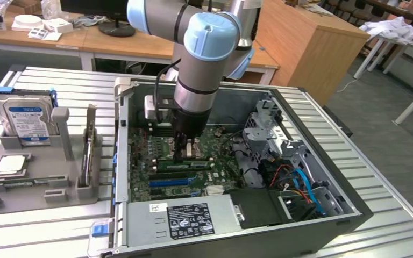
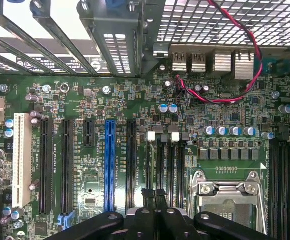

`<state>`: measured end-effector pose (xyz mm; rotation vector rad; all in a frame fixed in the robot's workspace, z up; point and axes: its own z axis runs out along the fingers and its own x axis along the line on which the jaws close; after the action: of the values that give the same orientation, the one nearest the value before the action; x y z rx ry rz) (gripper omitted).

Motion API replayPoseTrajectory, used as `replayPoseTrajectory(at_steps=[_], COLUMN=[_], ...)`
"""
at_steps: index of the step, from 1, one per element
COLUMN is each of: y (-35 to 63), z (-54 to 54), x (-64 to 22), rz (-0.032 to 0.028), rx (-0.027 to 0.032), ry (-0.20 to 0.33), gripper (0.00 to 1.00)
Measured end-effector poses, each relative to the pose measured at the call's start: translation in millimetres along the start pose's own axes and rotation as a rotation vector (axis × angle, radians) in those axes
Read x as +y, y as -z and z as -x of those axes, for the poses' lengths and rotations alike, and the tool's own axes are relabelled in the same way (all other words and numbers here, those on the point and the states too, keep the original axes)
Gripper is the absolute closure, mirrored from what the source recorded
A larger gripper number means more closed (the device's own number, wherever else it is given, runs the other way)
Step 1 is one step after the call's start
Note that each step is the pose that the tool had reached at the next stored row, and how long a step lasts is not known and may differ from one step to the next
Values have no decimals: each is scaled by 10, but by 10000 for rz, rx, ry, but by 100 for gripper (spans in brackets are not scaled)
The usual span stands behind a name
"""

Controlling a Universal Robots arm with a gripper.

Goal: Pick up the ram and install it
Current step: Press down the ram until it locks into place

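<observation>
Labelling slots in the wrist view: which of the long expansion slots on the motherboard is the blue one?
The blue slot is the fourth long slot counting from the white slot; the long slots flanking it are black.

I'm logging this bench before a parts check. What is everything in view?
table: one, grey slatted metal, under everything.
computer case: one, black and grey, open, on the table.
motherboard: one, green, inside the case.
long slot: one, blue, on the motherboard.
processor socket: one, silver, on the motherboard.
tray: one, grey, on the exterior view's left.
hard drive: one, silver with blue label, upright in the tray.
processor chip: one, silver, flat on the tray.
ram: seemingly one green strip, at the gripper's tip.
arm: one, grey and light blue, reaching into the case.
gripper: one, black, over the motherboard.
</observation>
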<state>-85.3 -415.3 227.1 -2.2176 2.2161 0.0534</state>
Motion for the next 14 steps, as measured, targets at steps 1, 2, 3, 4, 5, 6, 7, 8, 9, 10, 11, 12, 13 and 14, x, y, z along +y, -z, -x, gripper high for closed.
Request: replayPoseTrajectory(at_steps=[1, 2, 3, 4, 5, 6, 7, 8, 9, 10, 11, 12, 13, 14], y=[-3, -6, -10, -13, -14, -14, -14, -14, -15, -15, -16, -18, -19, -21], z=[0, 0, 0, 0, 0, -1, 0, 0, 0, 0, 0, -1, -1, -1], x=[0, 0, 0, 0, 0, 0, 0, 0, 0, 0, 0, 0, 0, 0], rz=[-1, 0, 1, 1, 1, 1, 1, 1, 1, 1, 1, 1, 0, 1], rx=[-1, 0, 0, 0, 2, 2, 2, 2, 1, 0, 1, 0, 1, 2], ry=[0, 0, 0, 0, 0, 0, 0, 0, 0, 0, 0, 0, 0, -1], gripper=[89, 89, 89, 89, 89, 89, 89, 89, 89, 89, 89, 89, 89, 89])
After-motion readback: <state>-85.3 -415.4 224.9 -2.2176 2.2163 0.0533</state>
